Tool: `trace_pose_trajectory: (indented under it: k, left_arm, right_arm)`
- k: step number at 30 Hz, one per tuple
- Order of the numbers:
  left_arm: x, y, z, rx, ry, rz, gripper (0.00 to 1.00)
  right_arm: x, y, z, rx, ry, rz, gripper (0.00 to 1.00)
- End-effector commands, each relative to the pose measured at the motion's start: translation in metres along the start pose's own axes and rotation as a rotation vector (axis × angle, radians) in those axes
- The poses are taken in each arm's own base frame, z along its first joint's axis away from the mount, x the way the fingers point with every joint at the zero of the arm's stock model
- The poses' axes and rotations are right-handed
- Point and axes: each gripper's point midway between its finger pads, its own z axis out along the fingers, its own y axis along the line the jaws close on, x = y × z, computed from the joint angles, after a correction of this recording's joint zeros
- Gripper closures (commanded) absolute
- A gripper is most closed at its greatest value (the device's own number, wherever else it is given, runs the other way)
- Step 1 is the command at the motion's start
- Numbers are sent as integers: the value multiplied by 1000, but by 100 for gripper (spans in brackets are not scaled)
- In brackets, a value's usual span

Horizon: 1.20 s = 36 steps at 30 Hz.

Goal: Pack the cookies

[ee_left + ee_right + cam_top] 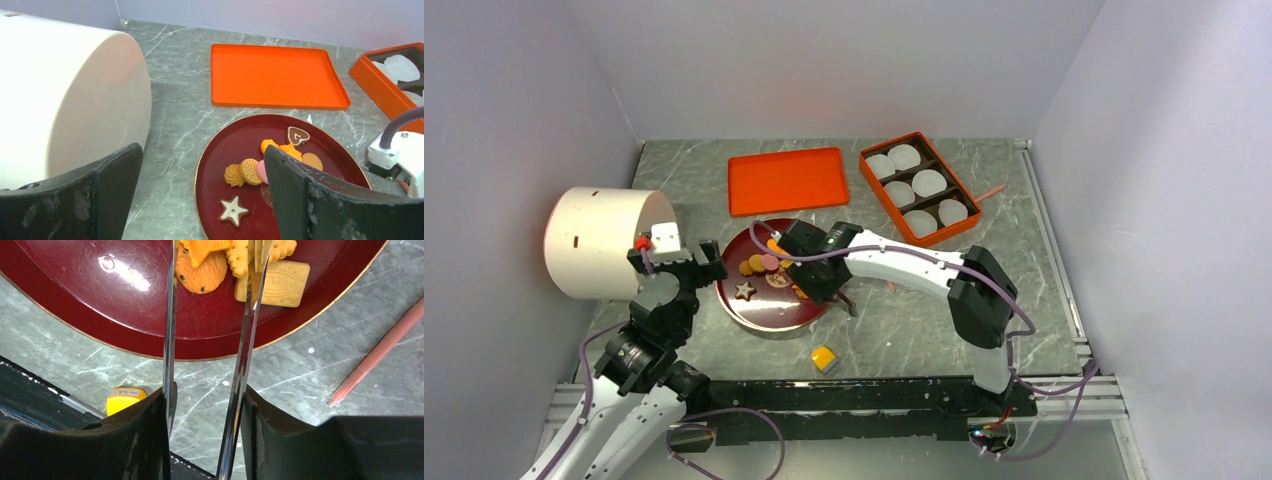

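Two claws in play, reading from the left. The left claw hangs by the left rim of the plate, fingers spread wide, nothing in them. On the plate lie the cookies, bunched from the centre over to the right, with a star cookie alone on the near side. Over that bunch sits the right claw, clearly the nearer arm, squeezed onto a pair of metal tongs. The tongs run straight ahead from the claw, blades apart, straddling an orange fish cookie. Their tips run out of frame, so whether they pinch anything I cannot tell. Farther right stands the orange box, well apart from the plate.
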Motion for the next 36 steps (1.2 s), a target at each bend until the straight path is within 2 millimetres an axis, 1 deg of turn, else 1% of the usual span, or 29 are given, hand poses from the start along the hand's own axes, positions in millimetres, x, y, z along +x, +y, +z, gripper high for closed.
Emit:
trace_pose_trajectory:
  k: [1,6,9,11,13,16,19,22,27,30,32,36]
  left_arm:
    - [-11,3,0,-10,-49,-4,4]
    - [-11,3,0,-10,-53,-5,4]
    - [-11,4,0,-11,-57,-8,4]
    - [-12,4,-1,-11,-58,-9,4]
    - [-12,4,-1,-10,-60,-10,4]
    - [-12,5,-1,-13,-60,-11,4]
    - [-13,5,-2,-15,-64,-14,4]
    - [-13,6,-2,-16,-65,-15,4]
    - [-13,6,-3,-18,-66,-19,4]
    - [-13,6,-3,-16,-66,-18,4]
    - [-13,5,-3,-10,-66,-19,4]
    - [-13,3,-3,3,-68,-17,4]
  right_arm:
    - [-8,4,-8,46,-4,-4,49]
    - [-7,10,-5,70,18,-19,48]
    - [-5,6,-4,106,32,-20,49]
    - [-5,4,-5,124,37,-18,53]
    - [-6,3,-6,132,35,-18,59]
    - [-10,2,-11,135,25,-19,68]
    - [-16,3,-18,132,10,-21,74]
    - [-22,4,-26,128,-4,-22,77]
    - [-38,-3,-43,153,-52,-26,77]
    - [-48,-13,-51,172,-75,-18,77]
    - [-54,-25,-56,199,-87,-8,77]
    - [-64,-62,-63,251,-101,36,77]
